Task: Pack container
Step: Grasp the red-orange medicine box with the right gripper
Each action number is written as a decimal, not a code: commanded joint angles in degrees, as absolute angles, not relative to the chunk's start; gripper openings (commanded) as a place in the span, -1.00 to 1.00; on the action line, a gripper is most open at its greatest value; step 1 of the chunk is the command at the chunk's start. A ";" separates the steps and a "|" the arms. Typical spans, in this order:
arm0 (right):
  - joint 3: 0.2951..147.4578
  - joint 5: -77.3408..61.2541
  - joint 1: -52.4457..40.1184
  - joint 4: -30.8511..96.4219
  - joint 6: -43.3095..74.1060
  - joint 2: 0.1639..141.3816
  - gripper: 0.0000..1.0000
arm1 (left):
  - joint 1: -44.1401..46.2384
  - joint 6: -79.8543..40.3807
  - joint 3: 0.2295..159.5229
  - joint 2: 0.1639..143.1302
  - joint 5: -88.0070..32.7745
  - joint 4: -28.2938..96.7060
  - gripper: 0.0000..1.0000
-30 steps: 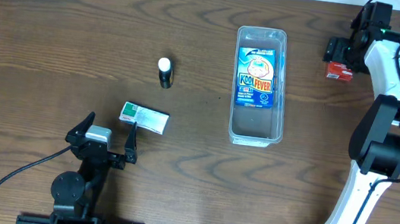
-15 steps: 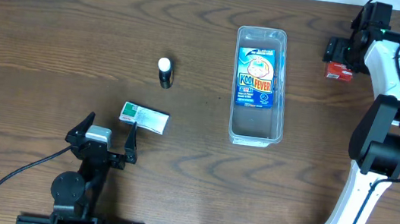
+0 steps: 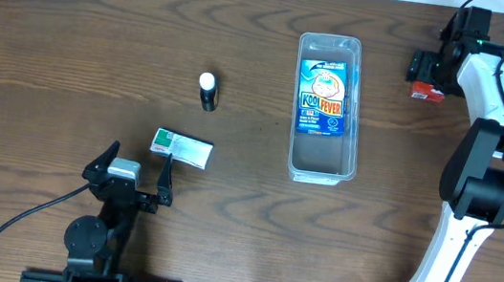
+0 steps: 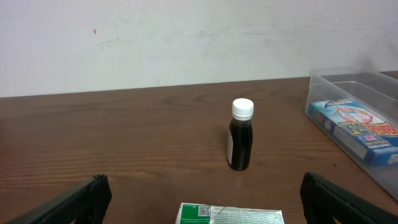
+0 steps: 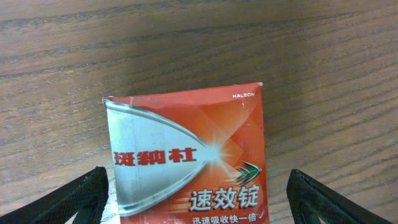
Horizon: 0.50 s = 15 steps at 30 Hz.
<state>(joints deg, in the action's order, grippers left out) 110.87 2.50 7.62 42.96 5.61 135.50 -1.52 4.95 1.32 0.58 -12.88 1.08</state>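
While both arms are over the wooden table (image 3: pixel 73 32), neither one grips anything. Left gripper (image 3: pixel 133 170) is held well above the table by the near edge, left of middle, jaws spread wide with nothing between them. Green-and-white box (image 3: pixel 183 148) lies flat just ahead of it; in the left wrist view it lies between the two fingers, well apart from both. Small dark bottle (image 3: pixel 208 91) with a white cap stands upright further toward the far edge, well apart from that box and left of the container. Container (image 3: pixel 322 159) is clear plastic, right of the table's middle, its long sides running from far edge toward near edge and its far end close to the far edge. Blue box (image 3: pixel 323 97) lies flat inside it, around the middle, a little toward the far end; the near third shows bare floor. Right gripper (image 3: pixel 426 74) is near the far right corner, released, jaws standing either side of a red box (image 3: pixel 426 88) that lies flat on the table, right of the container and apart from it. In the right wrist view one finger (image 5: pixel 323 205) has a clear strip of wood between it and the red box. The other finger (image 5: pixel 74 199) is right at the box edge; cannot tell if it touches.
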 commanded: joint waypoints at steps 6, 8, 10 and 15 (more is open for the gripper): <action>110.02 4.29 7.81 42.78 5.67 136.09 0.80 | -1.91 5.34 0.23 0.23 -13.04 2.94 0.96; 109.84 4.29 7.81 42.74 5.67 136.09 0.79 | -1.91 5.34 0.23 0.23 -13.02 2.94 0.96; 109.69 4.34 7.81 42.59 5.65 136.11 0.80 | -1.91 5.34 0.23 0.38 -13.04 2.94 0.96; 109.69 4.32 7.81 42.41 5.65 136.11 0.80 | -1.91 5.34 0.23 0.62 -13.04 2.92 0.96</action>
<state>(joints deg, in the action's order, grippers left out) 110.32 3.51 7.62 42.54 5.61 135.50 -1.52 4.95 1.32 0.60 -12.88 1.08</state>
